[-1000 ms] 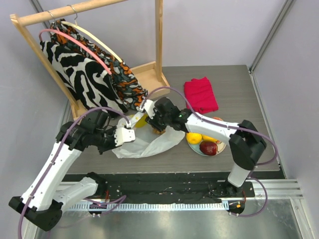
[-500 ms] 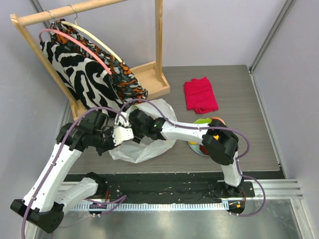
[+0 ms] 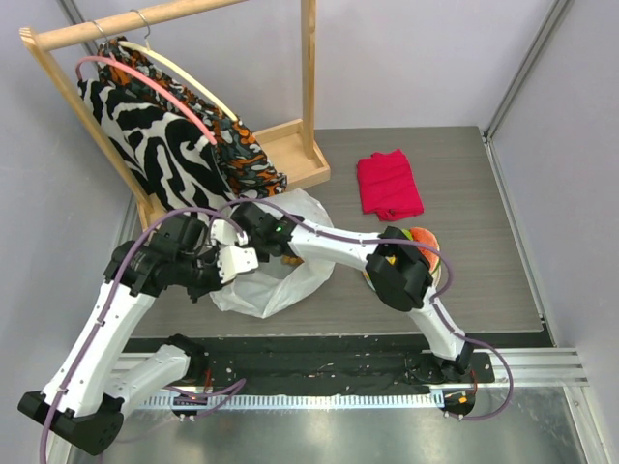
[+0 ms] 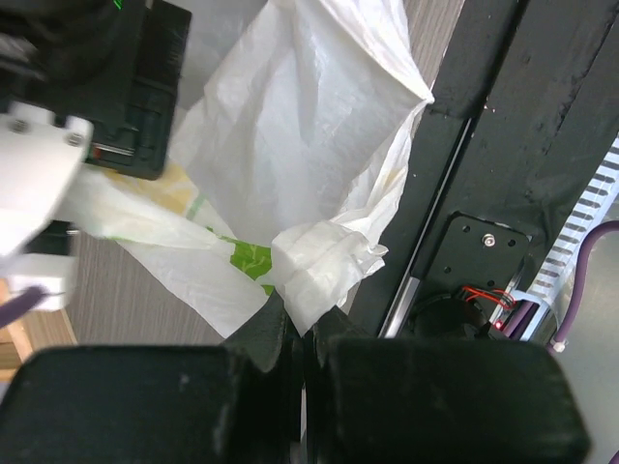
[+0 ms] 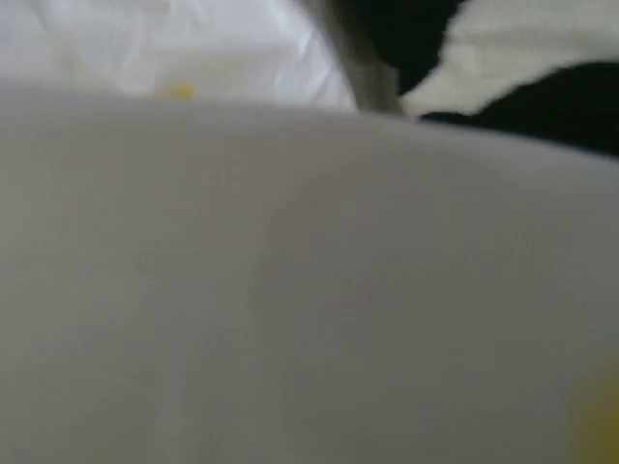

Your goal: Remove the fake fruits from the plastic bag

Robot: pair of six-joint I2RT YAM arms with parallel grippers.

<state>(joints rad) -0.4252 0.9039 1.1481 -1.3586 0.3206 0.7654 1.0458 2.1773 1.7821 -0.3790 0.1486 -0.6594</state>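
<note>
**Reaching into the held-open bag: notes on the pick**

The plastic bag (image 3: pixel 274 282) lay crumpled on the surface (image 3: pixel 484 290), left of centre and just in front of the clothes rack (image 3: pixel 290 145). Its mouth gaped toward your right arm. Your left pincer (image 4: pixel 305 324) was clamped shut on a bunched fold of the bag's rim. That pinch looked to be what held the mouth open, so it needed to stay steady and raised.

Your right pincer (image 3: pixel 237 230) sat at the bag's mouth, close to the left one. Whether its jaws stood apart I could not tell, since the right wrist view was only a white blur.

A brownish cluster (image 3: pixel 289 259) showed inside the bag beside the right arm. Other fruit sat on the plate (image 3: pixel 443 263), half hidden by the elbow.

- You needed to steer by the top view.
- The thin film looked ready to snag or get pinched with the fruit.
- The jaws should have cleared the film before closing.
</note>
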